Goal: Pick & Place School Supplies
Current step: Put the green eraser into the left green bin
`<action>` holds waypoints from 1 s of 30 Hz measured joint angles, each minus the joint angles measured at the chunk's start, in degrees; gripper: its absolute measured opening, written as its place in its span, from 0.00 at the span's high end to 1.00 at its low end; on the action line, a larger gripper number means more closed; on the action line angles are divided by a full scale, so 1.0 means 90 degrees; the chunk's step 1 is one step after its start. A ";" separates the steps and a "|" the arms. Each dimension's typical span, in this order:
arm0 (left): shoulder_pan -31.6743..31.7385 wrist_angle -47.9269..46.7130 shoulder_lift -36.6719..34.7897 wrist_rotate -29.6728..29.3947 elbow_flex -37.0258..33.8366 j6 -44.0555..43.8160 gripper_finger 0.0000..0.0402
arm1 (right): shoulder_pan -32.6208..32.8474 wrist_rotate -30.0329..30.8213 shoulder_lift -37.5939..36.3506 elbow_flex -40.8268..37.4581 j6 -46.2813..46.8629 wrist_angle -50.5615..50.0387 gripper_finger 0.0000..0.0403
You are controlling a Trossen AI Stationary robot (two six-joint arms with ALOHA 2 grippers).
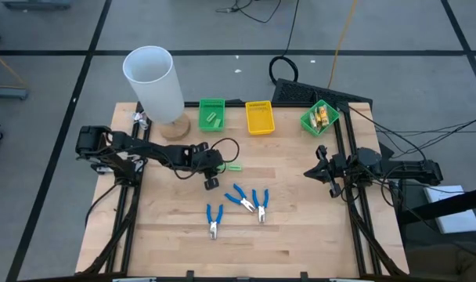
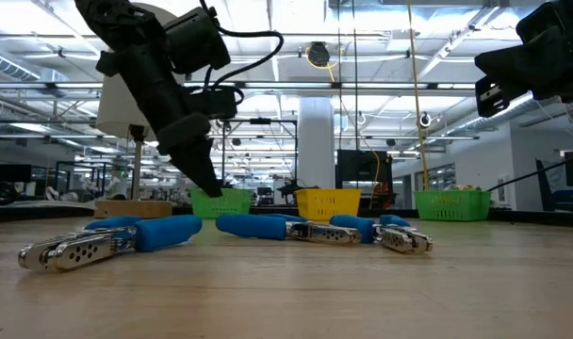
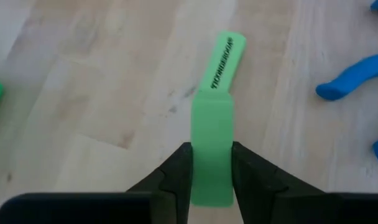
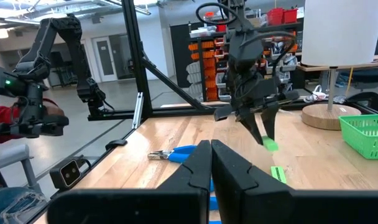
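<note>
Wooden table (image 1: 301, 227) below, three blue-handled pliers (image 1: 246, 200) mid-board. My left gripper (image 3: 211, 163) pinches a light-green stick (image 3: 212, 149) at its end, lifted above its twin (image 3: 225, 58). Feels light, stiff, smooth; could slip. Right gripper (image 4: 210, 163) waits, fingers together, empty.

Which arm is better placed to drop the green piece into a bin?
Left: its end effector is shut on the green piece, near the green bin. The right end effector waits at the table's edge.

Overhead, table-level and two wrist views, all sharing the blue-handled pliers (image 1: 241, 197).
</note>
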 joint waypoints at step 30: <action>0.1621 0.2097 -0.0108 -0.0803 0.0014 -0.0131 0.75 | -0.0001 0.0001 0.0000 0.0000 -0.0001 0.0000 0.99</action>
